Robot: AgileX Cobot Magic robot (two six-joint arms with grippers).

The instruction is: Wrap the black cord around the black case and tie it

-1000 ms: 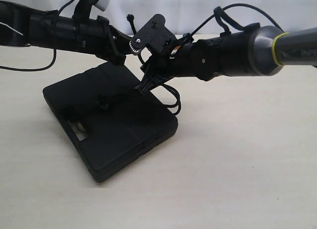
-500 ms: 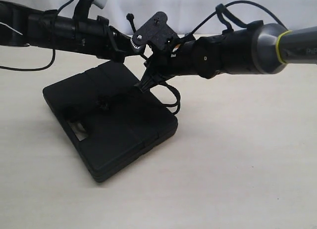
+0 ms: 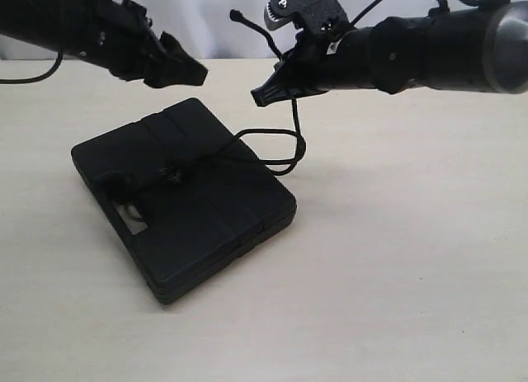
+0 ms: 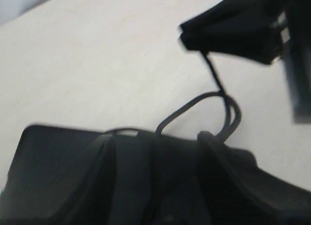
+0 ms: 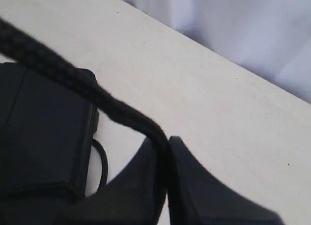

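Observation:
The black case (image 3: 186, 209) lies flat on the table. The black cord (image 3: 290, 143) crosses its lid, with a knot (image 3: 173, 175) near the handle slot. Off the case's right edge it loops, then rises. My right gripper (image 3: 262, 94) hangs above that edge, shut on the rising cord (image 5: 73, 81), whose knotted tip (image 3: 238, 17) sticks up behind it. The right fingertips (image 5: 165, 149) pinch the cord between them. My left gripper (image 3: 183, 75) hovers open above the case's far side, holding nothing. In its wrist view, the case spans the bottom.
A pale wooden table (image 3: 412, 258) stretches bare to the right of and in front of the case. A white backdrop (image 3: 214, 19) closes the far side. Thin black arm cables (image 3: 33, 78) hang at the far left.
The left gripper has opened, let go and drawn back up and left, away from the case. The right gripper has shut on the cord and lifted it upward, pulling the loop taller.

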